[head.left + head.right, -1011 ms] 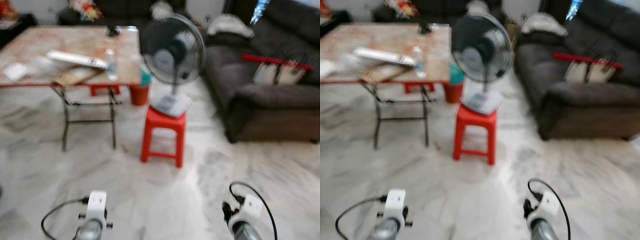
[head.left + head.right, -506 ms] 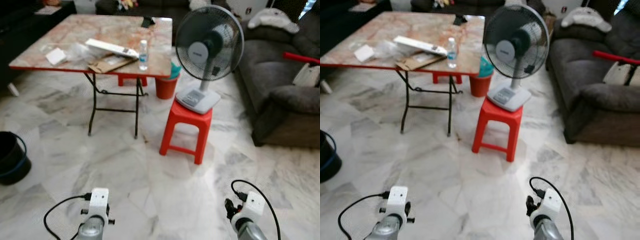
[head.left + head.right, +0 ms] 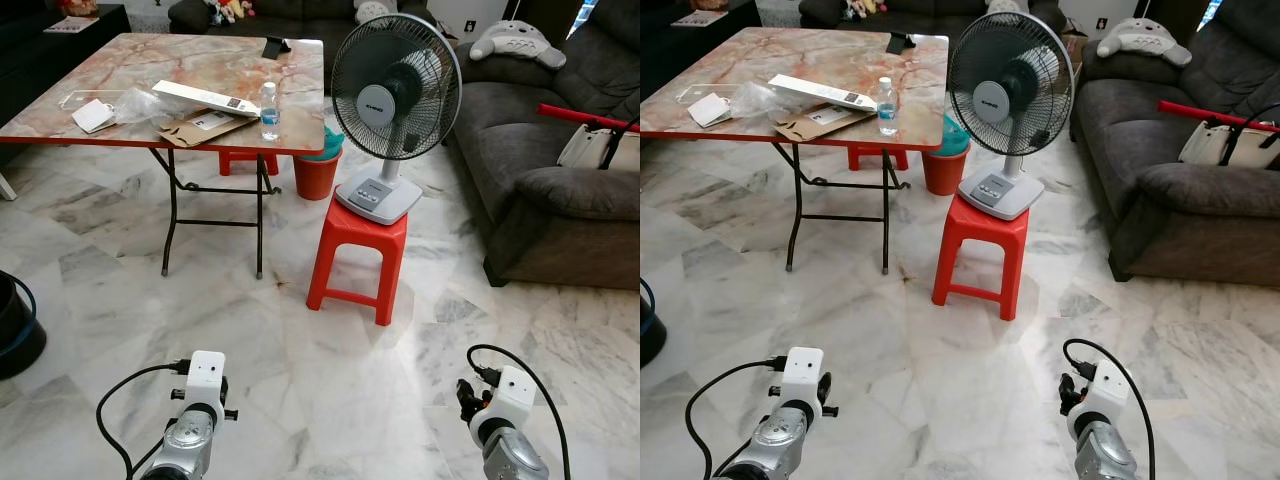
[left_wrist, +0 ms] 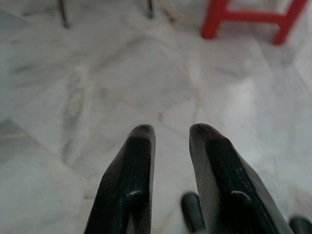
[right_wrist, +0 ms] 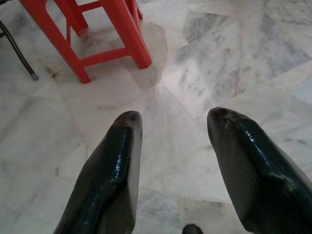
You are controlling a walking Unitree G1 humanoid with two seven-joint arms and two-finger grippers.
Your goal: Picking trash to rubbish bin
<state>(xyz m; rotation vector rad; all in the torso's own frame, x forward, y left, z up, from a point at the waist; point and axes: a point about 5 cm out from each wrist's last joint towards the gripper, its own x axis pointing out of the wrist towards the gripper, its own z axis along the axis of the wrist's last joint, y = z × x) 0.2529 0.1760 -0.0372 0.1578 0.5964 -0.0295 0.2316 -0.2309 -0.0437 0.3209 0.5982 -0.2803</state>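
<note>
Left eye view: a table [image 3: 60, 110] stands far ahead on the left, with a bottle [image 3: 269, 111], paper and wrappers [image 3: 145, 103] on top. A fan [image 3: 395, 90] sits on a red stool [image 3: 358, 255] beside it. Both arms hang low over the floor. The left gripper [image 4: 168, 134] is open a little and empty. The right gripper [image 5: 173, 119] is open wider and empty.
</note>
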